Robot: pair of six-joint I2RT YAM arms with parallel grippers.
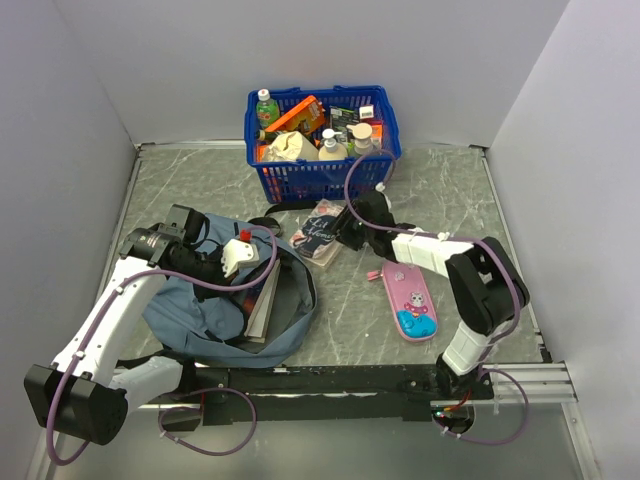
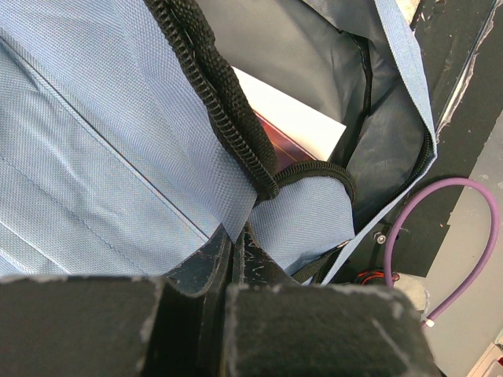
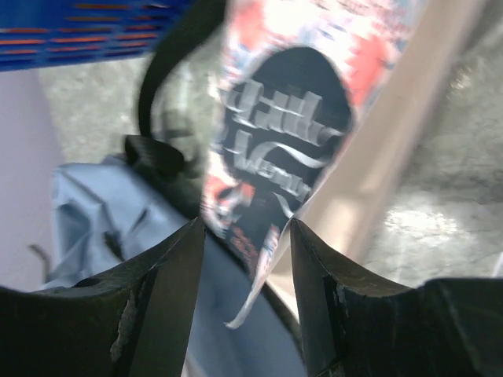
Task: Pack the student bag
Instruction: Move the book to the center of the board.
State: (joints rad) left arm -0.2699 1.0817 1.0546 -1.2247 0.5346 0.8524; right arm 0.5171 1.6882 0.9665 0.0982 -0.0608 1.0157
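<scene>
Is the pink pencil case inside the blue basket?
No, the pink pencil case lies flat on the table, apart from the blue basket and nearer the arms.

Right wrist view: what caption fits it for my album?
Right pincer straddling a corner of the colourful paperback book, beside the soft grey-blue fabric backpack.

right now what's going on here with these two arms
The left hand is pinched shut on the student bag fabric by the zip, holding its mouth open; a white-edged book sits inside. The right hand is part open over a paperback book beside the bag, in front of the blue basket. A pink pencil case lies outside the bag.
</scene>
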